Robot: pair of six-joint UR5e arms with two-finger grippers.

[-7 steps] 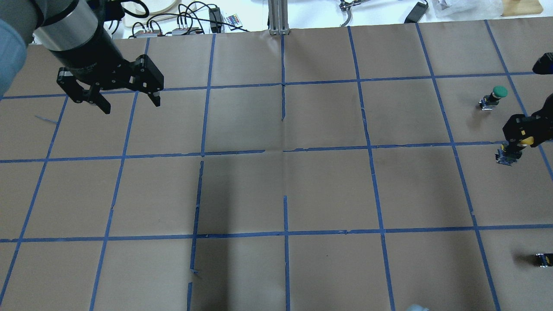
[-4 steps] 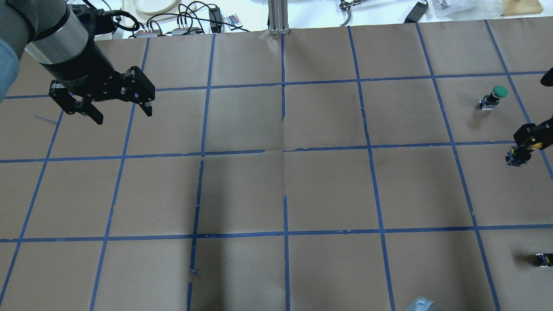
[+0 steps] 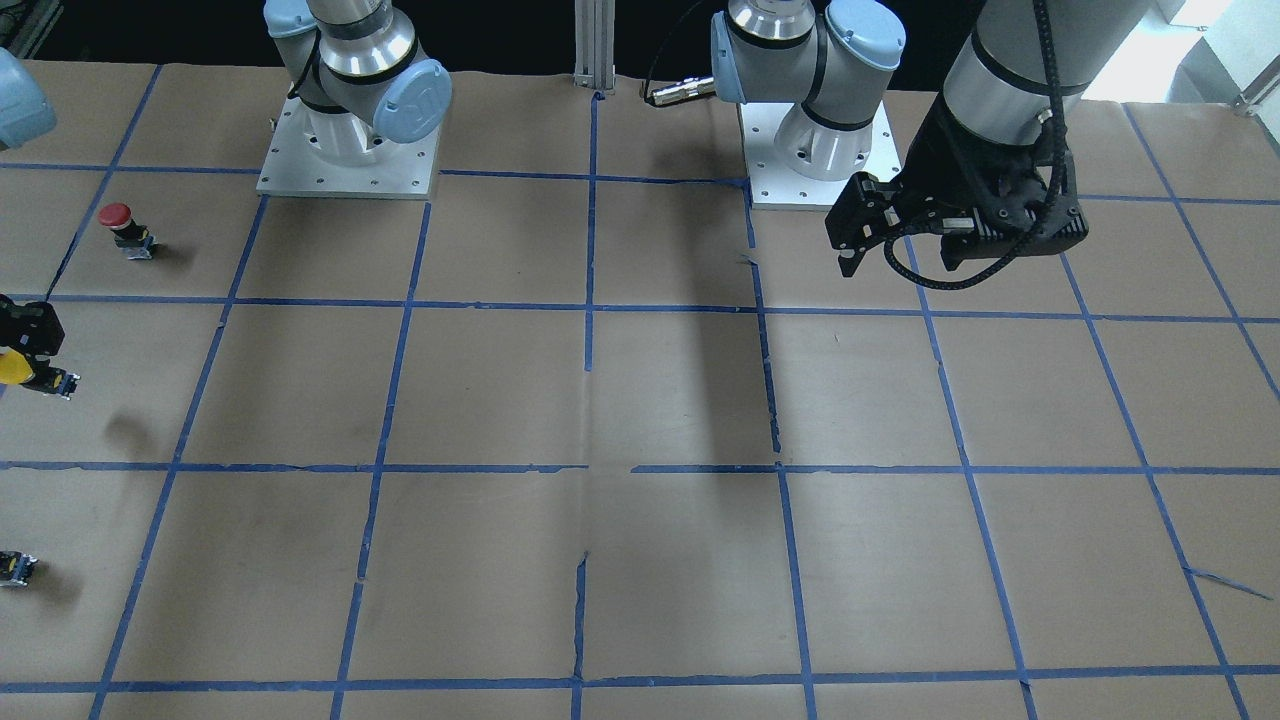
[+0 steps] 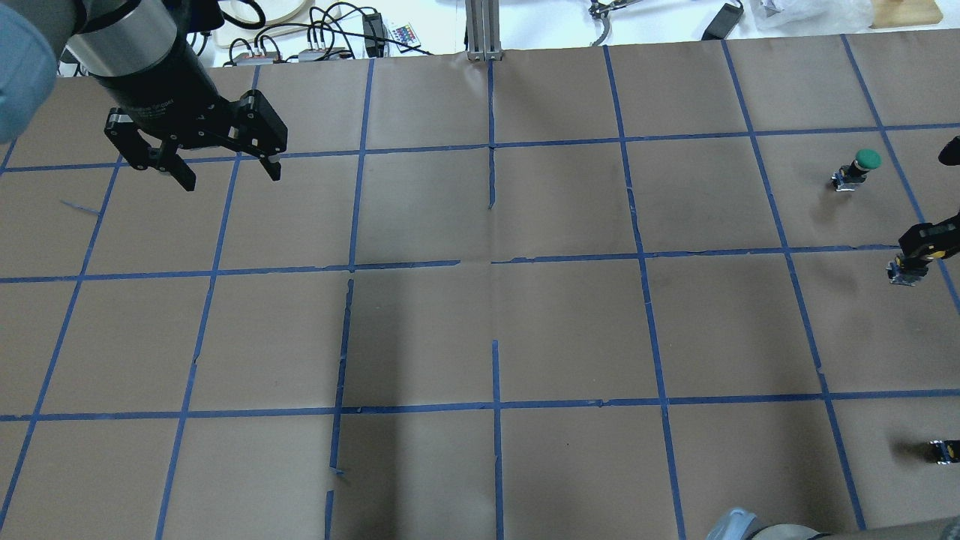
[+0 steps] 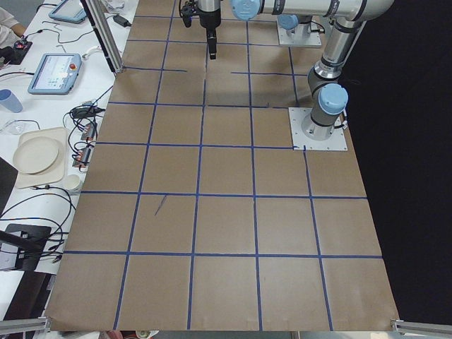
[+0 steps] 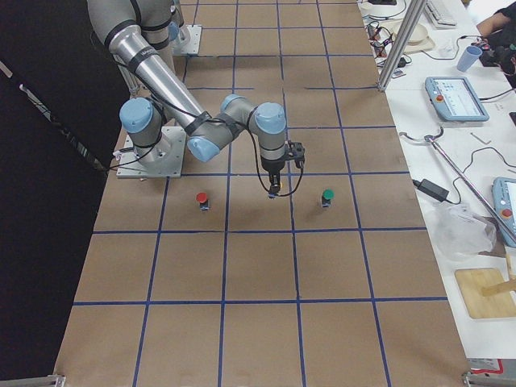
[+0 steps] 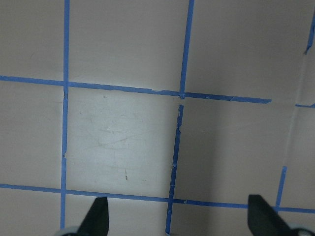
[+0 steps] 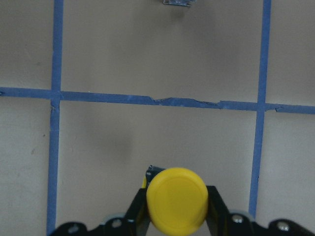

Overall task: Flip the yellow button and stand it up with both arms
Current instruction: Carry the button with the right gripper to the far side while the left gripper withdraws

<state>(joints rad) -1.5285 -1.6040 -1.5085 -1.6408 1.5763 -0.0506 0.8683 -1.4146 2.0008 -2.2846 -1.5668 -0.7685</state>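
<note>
The yellow button (image 8: 176,199) has a round yellow cap on a dark blocky body. My right gripper (image 4: 916,256) is shut on it at the table's far right edge, holding it a little above the paper; its shadow lies below it in the front view. It also shows at the left edge of the front view (image 3: 12,368), in the right gripper (image 3: 28,352). In the right wrist view the cap faces the camera between the two fingers (image 8: 214,199). My left gripper (image 4: 229,178) is open and empty, high above the far left of the table (image 3: 880,250).
A green-capped button (image 4: 862,166) stands just beyond the held one. A red-capped button (image 3: 122,225) stands on the robot's side of it. The red-capped button's small dark body (image 4: 943,450) lies near the right edge. Brown paper with a blue tape grid (image 4: 491,262) covers the table.
My right gripper has carried the yellow button further toward the table's right edge. My left gripper dipped left, then came back near where it was, still open.
</note>
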